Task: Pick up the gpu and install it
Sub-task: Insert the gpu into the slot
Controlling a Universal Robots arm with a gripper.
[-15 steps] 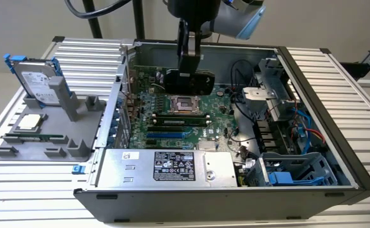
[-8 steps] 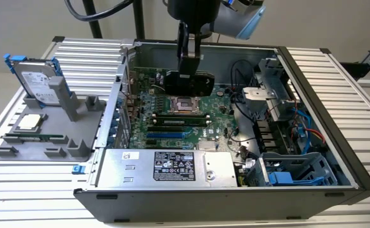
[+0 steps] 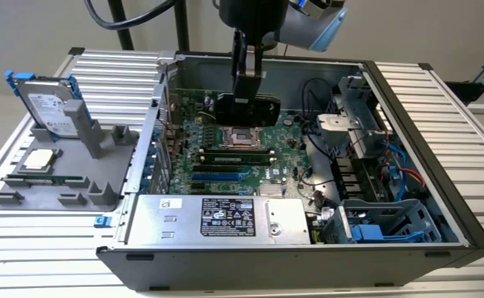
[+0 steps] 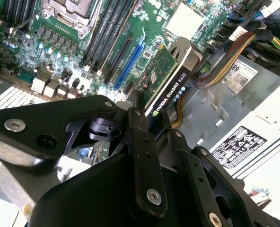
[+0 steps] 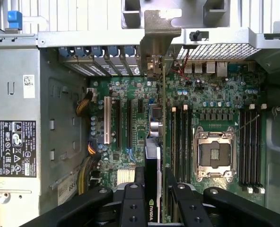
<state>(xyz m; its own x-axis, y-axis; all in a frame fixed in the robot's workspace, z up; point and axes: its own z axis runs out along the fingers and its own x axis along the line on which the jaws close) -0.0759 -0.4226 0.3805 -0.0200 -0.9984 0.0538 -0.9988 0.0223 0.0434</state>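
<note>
We hold the gpu clamped in the fingers above the motherboard; we judge edge-to-slot alignment matters before pressing.

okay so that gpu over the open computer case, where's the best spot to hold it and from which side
Grip the gpu by its free end, across its thin faces, coming from above. It hangs on edge over the motherboard, bracket end toward the rear slots, so the free end is reachable. The end effector holds it there.
</note>
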